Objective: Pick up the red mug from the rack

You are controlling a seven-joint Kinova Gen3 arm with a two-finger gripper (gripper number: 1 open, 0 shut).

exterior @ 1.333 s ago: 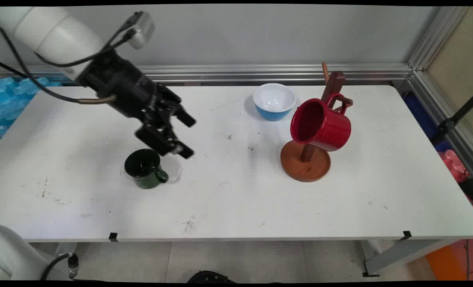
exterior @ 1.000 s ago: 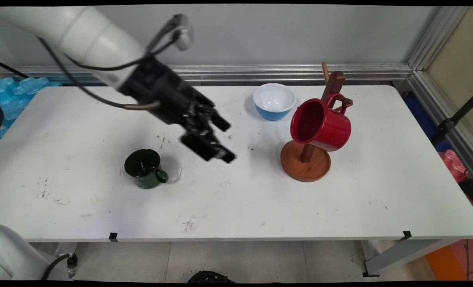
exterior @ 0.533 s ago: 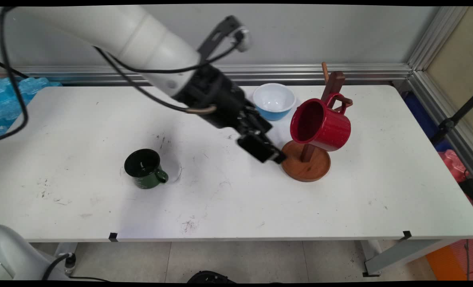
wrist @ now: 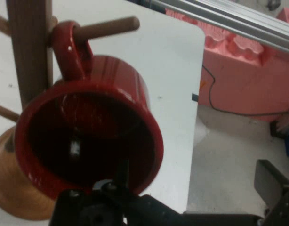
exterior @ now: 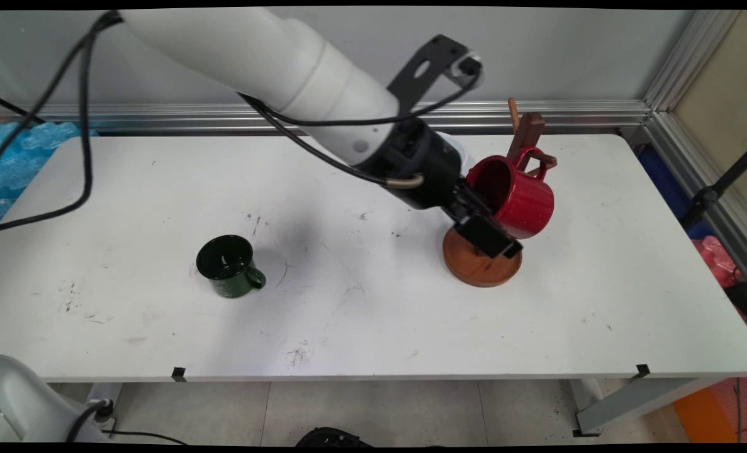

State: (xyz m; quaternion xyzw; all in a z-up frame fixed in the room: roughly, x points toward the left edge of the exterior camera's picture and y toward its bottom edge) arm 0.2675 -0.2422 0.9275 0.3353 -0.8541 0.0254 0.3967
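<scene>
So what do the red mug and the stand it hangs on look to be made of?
The red mug looks like glazed ceramic or enamelled metal: its glossy surface shows bright highlights, and which it is cannot be told. The stand looks like stained brown wood: matte reddish-brown post, pegs and round base, with faint grain on the post in the hand view.

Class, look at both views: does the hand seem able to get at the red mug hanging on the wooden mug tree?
Probably yes. The hand is right at the red mug, whose open mouth faces it, and nothing stands between them. The mug hangs by its handle on a peg of the mug tree.
</scene>
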